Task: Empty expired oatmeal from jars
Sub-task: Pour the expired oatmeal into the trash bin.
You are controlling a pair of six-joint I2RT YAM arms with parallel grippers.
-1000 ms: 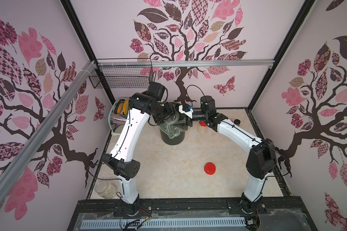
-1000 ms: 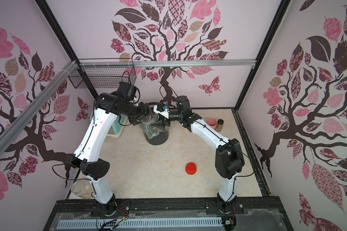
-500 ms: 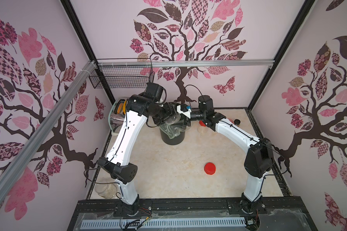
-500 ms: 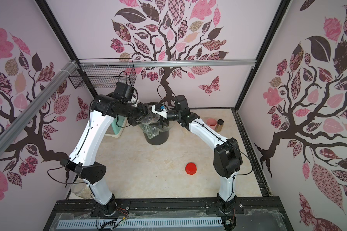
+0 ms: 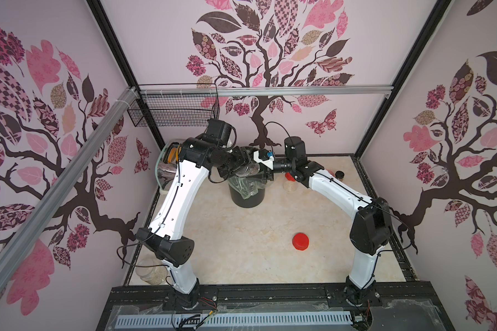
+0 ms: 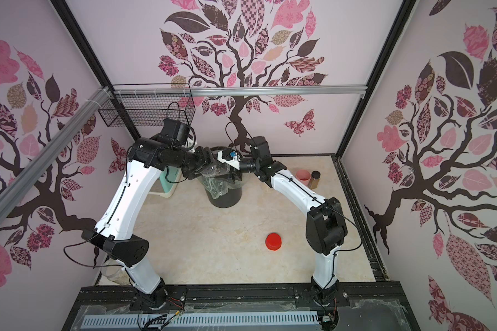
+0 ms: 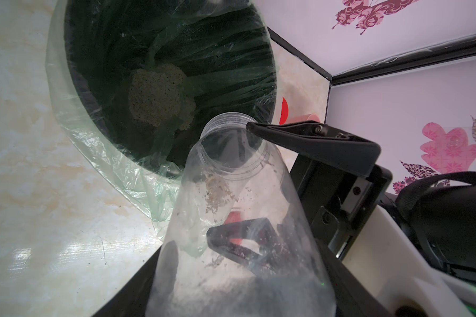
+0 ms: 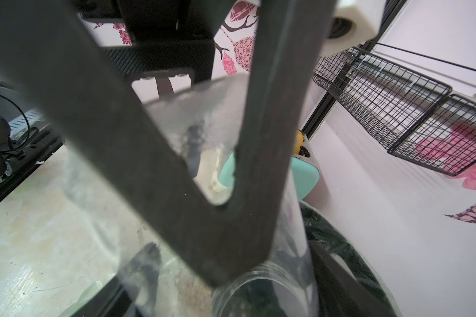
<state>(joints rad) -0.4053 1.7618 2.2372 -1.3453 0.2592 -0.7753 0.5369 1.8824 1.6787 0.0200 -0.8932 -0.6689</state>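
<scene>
A clear jar (image 7: pixel 231 205) with no lid hangs tilted, mouth down, over a black bin (image 5: pixel 247 197) lined with green plastic. My left gripper (image 7: pixel 239 296) is shut on the jar's body. Only flecks of oatmeal (image 7: pixel 217 189) cling inside it, and a pale heap of oatmeal (image 7: pixel 160 96) lies in the bin. My right gripper (image 7: pixel 228 179) straddles the jar near its neck. One of its fingers (image 7: pixel 313 142) lies at the rim, but the frames do not show whether it presses. In both top views the two grippers (image 5: pixel 250 167) (image 6: pixel 215 169) meet above the bin.
A red lid (image 5: pixel 300 241) lies loose on the table. A red-lidded jar (image 5: pixel 290 184) stands behind the right arm and another clear jar (image 5: pixel 151 272) by the left arm's base. A pink cup (image 6: pixel 302 176) and a brown bottle (image 6: pixel 315 179) stand back right, a teal appliance (image 6: pixel 168 183) back left.
My right gripper has slid in over the jar and its jaws have narrowed round it. The left arm has kept the jar tilted over the bin, shifting only slightly.
</scene>
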